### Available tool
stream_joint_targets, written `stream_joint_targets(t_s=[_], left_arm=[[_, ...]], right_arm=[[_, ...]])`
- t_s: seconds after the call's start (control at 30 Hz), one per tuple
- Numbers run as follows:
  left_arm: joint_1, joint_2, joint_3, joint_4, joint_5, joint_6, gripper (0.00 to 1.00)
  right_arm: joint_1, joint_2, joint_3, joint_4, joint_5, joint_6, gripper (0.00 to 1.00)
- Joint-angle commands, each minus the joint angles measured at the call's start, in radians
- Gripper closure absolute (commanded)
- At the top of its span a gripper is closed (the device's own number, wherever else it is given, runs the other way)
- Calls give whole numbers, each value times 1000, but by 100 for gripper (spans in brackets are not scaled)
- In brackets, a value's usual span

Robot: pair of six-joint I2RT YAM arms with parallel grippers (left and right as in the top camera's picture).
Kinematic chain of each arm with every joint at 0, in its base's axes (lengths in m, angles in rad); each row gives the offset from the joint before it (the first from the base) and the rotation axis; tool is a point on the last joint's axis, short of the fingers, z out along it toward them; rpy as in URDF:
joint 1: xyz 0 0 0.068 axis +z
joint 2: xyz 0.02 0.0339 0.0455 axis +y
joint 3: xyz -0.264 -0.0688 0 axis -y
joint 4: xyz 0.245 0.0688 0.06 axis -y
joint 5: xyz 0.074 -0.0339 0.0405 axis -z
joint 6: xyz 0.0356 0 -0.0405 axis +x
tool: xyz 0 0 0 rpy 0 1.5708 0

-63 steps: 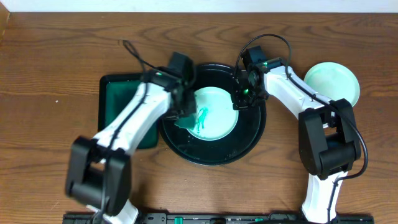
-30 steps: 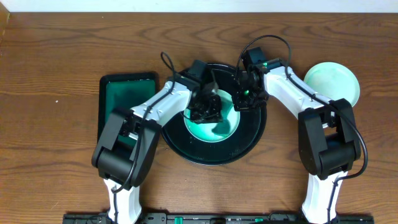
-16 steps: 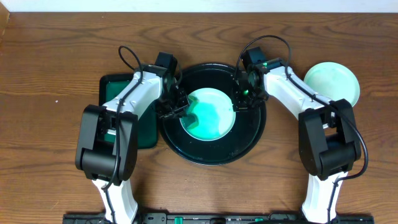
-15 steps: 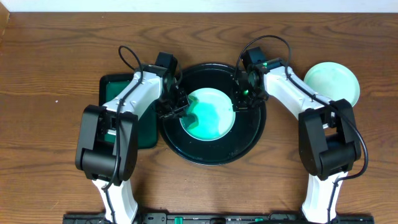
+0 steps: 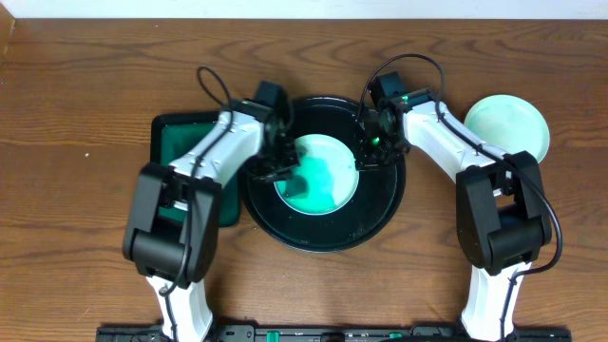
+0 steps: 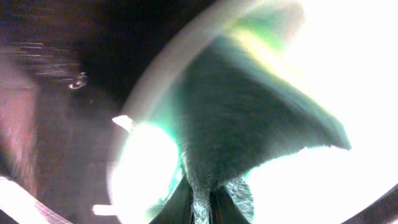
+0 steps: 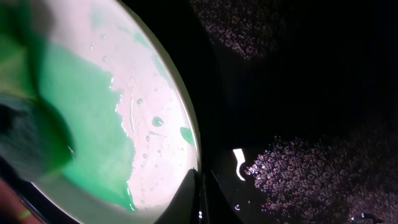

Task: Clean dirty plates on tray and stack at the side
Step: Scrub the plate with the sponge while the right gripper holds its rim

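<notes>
Overhead: smeared plate sits in black tray; left gripper on its left edge, right gripper at right rim. Left wrist: jaws pinching green cloth on plate. Right wrist: jaws pressed together beside rim.

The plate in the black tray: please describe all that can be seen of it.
The plate is small, round and shallow, pale and glossy. It lies flat in the middle of the black tray. Wet green paint is smeared over its left and centre, with droplets nearby. The left claw presses a dark cloth on its left part; the shut right claw sits at its right rim.
</notes>
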State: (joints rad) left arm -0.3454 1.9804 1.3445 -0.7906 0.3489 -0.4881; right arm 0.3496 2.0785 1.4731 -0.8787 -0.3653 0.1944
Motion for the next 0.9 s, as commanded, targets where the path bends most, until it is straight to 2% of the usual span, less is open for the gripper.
stream_joint_targets(t_s=[0.0, 0.2, 0.37, 0.53, 0.7, 0.77, 0.87], left_arm=[[-105, 43, -31, 8, 52, 27, 93], [-202, 43, -31, 48, 59, 4, 93], [-201, 43, -31, 93, 64, -23, 93], [-140, 43, -31, 232, 165, -35, 93], [-79, 43, -31, 299, 163, -76, 93], [-52, 43, -31, 307, 144, -84, 93], [4, 43, -31, 291, 39, -94, 93]], right_arm=[[3, -31, 1, -5, 10, 11, 99], [3, -31, 1, -11, 10, 11, 99], [3, -31, 1, -14, 10, 11, 99], [3, -31, 1, -15, 10, 11, 99], [3, -31, 1, -16, 10, 11, 99], [3, -31, 1, -19, 10, 11, 99], [3, -31, 1, -23, 10, 11, 99]])
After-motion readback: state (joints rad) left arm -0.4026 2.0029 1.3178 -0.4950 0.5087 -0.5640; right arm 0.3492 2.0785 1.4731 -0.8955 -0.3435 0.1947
